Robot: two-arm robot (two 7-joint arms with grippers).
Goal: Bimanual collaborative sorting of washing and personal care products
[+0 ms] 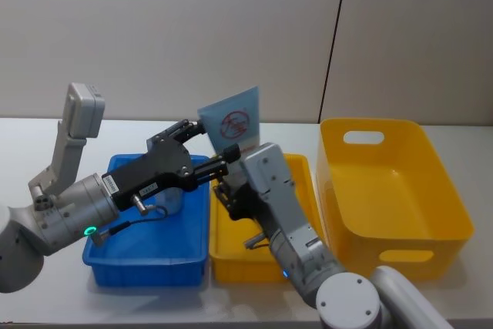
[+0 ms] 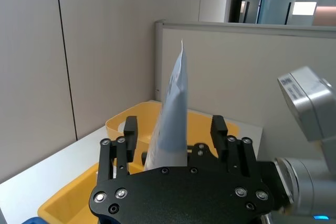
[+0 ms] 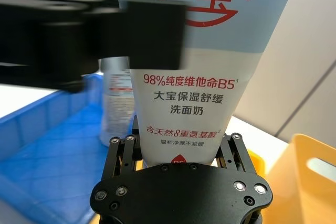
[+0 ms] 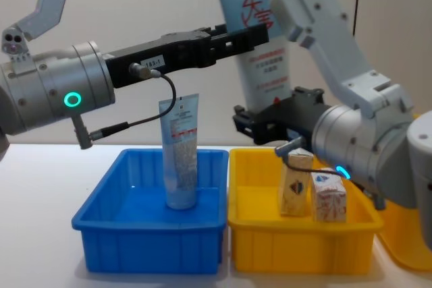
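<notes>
**Logo tube held upright by the right gripper, left gripper's fingers spread around it**

The right gripper (image 3: 178,148) is clenched on the lower end of the tube with the red round logo (image 3: 195,72), one finger pressed to each side edge. The tube stands upright above this gripper with its flat crimped end on top, held in the air over the small yellow tray (image 4: 297,254). In the chest view the right gripper (image 4: 270,123) sits directly beneath the printed face of the tube (image 4: 260,45).

The left gripper (image 2: 174,129) reaches across higher up, level with the logo. Its fingers (image 2: 130,129) are spread wide, one facing each flat side of the tube (image 2: 173,103), with a clear gap on both sides, so it is released and not touching. From the head view this gripper (image 1: 208,144) lies just beside the tube (image 1: 231,121), above the right gripper (image 1: 226,188).

Below the left gripper (image 4: 253,35), a second tube (image 4: 181,153) stands cap-down in the blue tray (image 4: 148,234). Below and just beyond the right gripper, a carton (image 4: 295,187) and a second carton (image 4: 329,198) stand side by side in the small yellow tray. A large yellow bin (image 1: 443,206) sits on the tabletop (image 1: 31,144), farther out on the right gripper's side.
</notes>
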